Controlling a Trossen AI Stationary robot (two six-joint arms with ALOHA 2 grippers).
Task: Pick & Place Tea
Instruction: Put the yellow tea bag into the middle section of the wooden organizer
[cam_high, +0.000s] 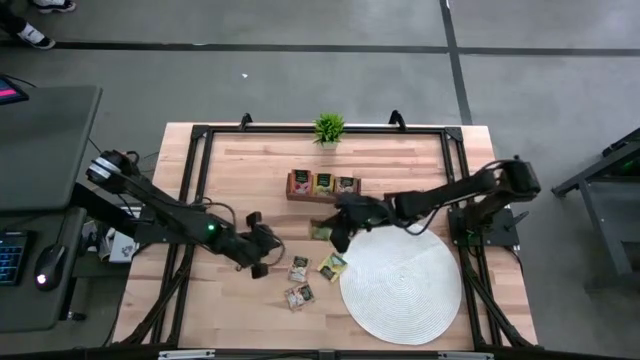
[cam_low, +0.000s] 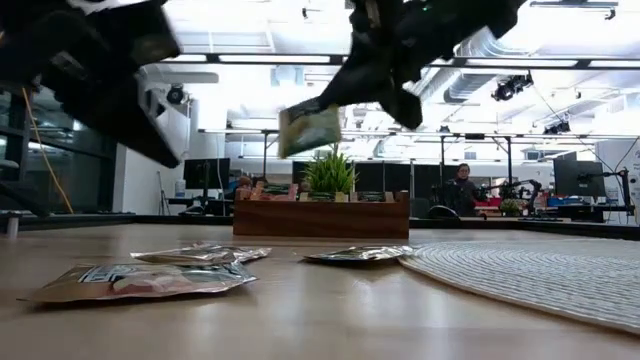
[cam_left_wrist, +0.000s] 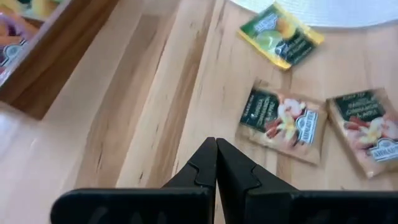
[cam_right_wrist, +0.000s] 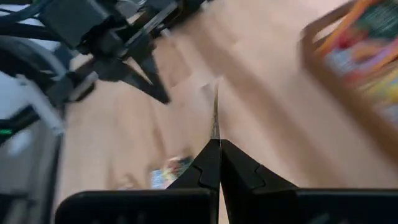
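A green tea packet (cam_low: 308, 128) hangs in the air in front of the wooden box (cam_high: 322, 186), with my right gripper (cam_right_wrist: 216, 146) shut on it. That box holds more tea packets. Three tea packets lie flat on the table left of the round white mat (cam_high: 400, 285): one green-yellow (cam_left_wrist: 281, 34) and two dark-and-pink (cam_left_wrist: 283, 121) (cam_left_wrist: 367, 127). My left gripper (cam_left_wrist: 216, 155) is shut with nothing in it. It hovers above the bare wood just left of those packets. My right gripper pinches the packet by one edge (cam_right_wrist: 215, 134) between its two fingertips. It comes slanting down from the table's right side. The packet shows edge-on in the wrist view, reaching forward from the fingers. It is lifted clear of the table and tilted (cam_high: 320, 230).
A small green potted plant (cam_high: 328, 128) stands at the far edge behind the box. A black frame (cam_high: 200, 135) runs around the tabletop. The two arms' grippers are close together near the table's middle.
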